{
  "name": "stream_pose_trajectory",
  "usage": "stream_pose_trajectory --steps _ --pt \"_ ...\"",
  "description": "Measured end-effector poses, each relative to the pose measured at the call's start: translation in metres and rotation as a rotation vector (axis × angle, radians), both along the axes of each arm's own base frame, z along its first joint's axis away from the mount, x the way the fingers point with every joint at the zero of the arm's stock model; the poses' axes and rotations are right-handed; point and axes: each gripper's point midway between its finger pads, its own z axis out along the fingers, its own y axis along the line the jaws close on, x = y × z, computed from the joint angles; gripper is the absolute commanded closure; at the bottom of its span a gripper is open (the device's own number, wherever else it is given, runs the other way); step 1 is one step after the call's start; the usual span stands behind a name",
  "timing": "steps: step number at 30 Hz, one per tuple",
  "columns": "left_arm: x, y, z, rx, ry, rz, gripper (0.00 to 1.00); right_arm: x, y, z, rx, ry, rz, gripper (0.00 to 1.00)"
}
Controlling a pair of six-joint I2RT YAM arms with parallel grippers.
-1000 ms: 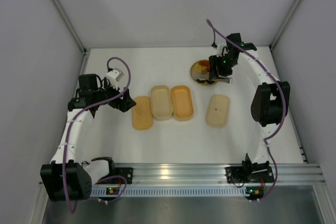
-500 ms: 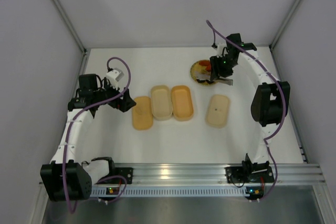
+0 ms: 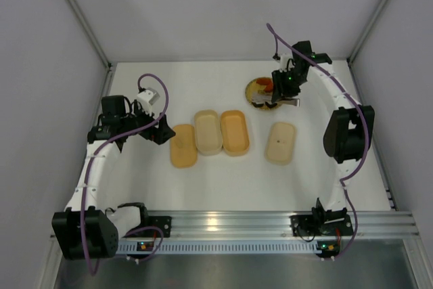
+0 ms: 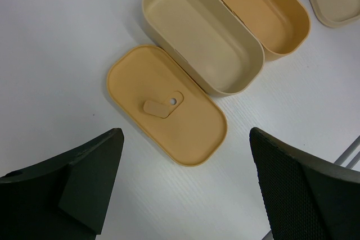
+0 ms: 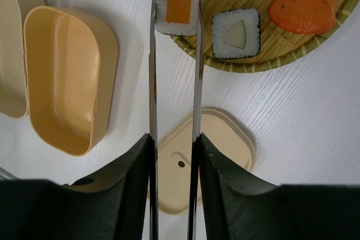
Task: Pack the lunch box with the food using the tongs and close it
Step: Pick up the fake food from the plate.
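Two sushi rolls share the round woven plate: the roll with the orange centre and, just beside it, the roll with the pale green centre. An orange-red piece lies further right on the same plate. My right tool is clenched on the tongs, whose two slim arms run forward to flank the orange-centred roll (whether the tips press it or only sit against its sides, I cannot tell). Under the tongs a cream lid rests on the worktop, with a tan tray to its left. My left tool hangs released, jaws wide, above an orange lid just beside a cream tray.
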Motion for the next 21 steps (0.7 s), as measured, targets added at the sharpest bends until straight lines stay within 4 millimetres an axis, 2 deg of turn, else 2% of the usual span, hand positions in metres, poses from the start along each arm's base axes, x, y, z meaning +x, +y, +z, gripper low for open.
stream_pose_trajectory --steps 9,16,21 --pt "0.001 0.001 0.0 0.004 0.0 0.006 0.02 -0.002 0.006 0.013 0.034 -0.02 0.021 0.74" --pt "0.002 0.002 0.0 0.001 0.002 0.018 0.02 -0.012 0.015 0.057 0.071 -0.135 0.096 0.76" --pt "0.002 0.001 0.0 -0.004 0.007 0.023 0.02 -0.03 0.042 0.087 0.082 -0.237 0.238 0.73"
